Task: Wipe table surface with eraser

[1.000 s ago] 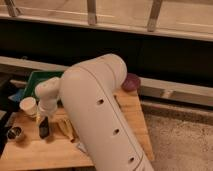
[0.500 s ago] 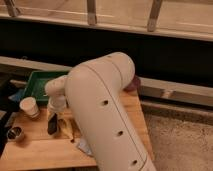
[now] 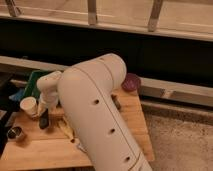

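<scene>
**Down low at the table's left end: arm blocks most of the view**

Seemingly pointed straight down, the gripper (image 3: 44,118) sits over the left part of the table surface (image 3: 132,117), w/ a dark upright block, likely the eraser (image 3: 43,120), at its lower end and touching the wood. The fingers are closed, but whether on that block can't be told; the pale wrist housing above hides them. The block stands just right of the white cup (image 3: 28,106) and beside a yellowish item (image 3: 66,128) lying flat on the planks, possibly a banana, though that's unclear.

One big white arm link (image 3: 102,120) w/ round holes runs diagonally from bottom right up across the centre, covering the middle of the tabletop and anything on it. Peeking out at its right edge: one small dark object (image 3: 116,103), too hidden to name. At the far right corner of the table, one purple round item (image 3: 131,82), maybe a bowl. At the back left, one green tray (image 3: 34,80), w/ a bit of blue-grey cloth (image 3: 18,93) at its front. Near the front left edge, one small metal cup (image 3: 15,133), well apart from the gripper. Behind the table: a dark wall and rail posts.
</scene>
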